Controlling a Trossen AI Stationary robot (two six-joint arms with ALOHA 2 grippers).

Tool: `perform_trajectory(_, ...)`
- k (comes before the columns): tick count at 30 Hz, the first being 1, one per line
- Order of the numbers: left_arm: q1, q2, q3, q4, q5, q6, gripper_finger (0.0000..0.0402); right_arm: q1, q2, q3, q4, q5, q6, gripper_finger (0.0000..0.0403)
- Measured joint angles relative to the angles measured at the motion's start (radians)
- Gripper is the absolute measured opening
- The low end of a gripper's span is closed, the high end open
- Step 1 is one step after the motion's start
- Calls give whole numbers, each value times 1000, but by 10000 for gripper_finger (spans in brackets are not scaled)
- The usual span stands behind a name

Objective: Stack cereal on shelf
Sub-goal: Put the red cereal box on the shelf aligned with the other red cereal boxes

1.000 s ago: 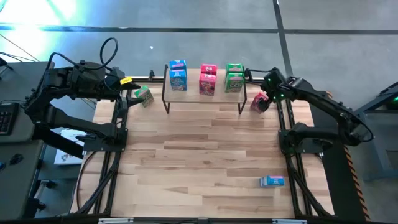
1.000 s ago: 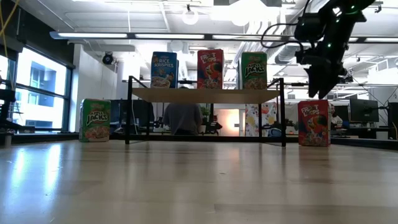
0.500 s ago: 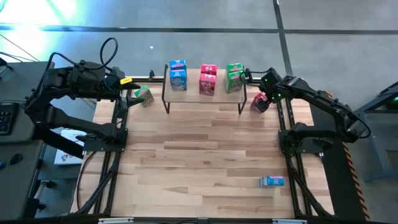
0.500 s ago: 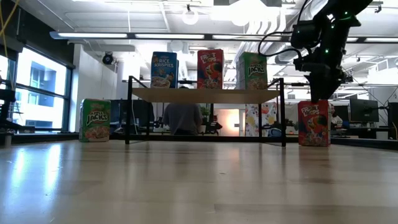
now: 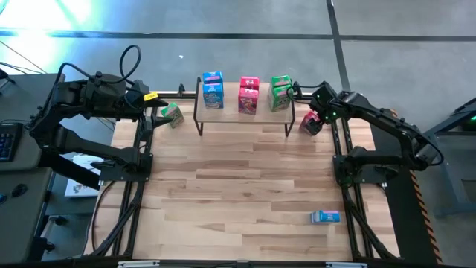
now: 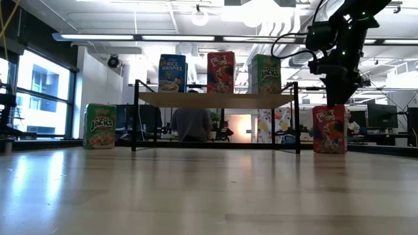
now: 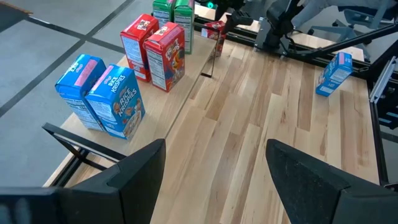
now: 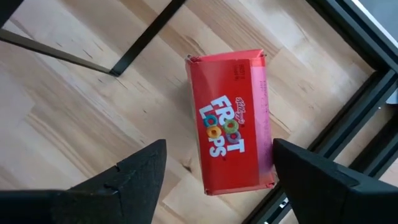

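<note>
Right wrist view is showing the right pincer [image 8: 214, 171] hovering with fingers apart over the red box [image 8: 231, 121], standing on the tabletop [image 8: 74, 106] beside the shelf leg [image 8: 146, 38]. Descending off-centre is risking tipping it against the frame rail. Farther off, six boxes are crowding the shelf [image 5: 244, 112]; the left pincer [image 7: 214, 171] is waiting apart.

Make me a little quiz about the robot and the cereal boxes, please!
1. How many cereal boxes stand on the shelf?
2. True or false: the right gripper is open above the red box.
3. Which colour is the box lying alone near the table's front edge: A green, B blue, C red?

Key:
1. Six, in three pairs.
2. True.
3. B, the blue box.
</note>
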Motion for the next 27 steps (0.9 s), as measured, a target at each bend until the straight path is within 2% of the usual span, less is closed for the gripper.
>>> perform_trajectory(5, 0, 0, 0, 0, 0, 0, 269, 0, 0, 0, -4, 2, 12, 270)
perform_trajectory(19, 0, 0, 0, 0, 0, 0, 269, 0, 0, 0, -13, 3, 12, 173)
perform_trajectory(27, 0, 0, 0, 0, 0, 0, 269, 0, -2, 0, -19, 0, 16, 143)
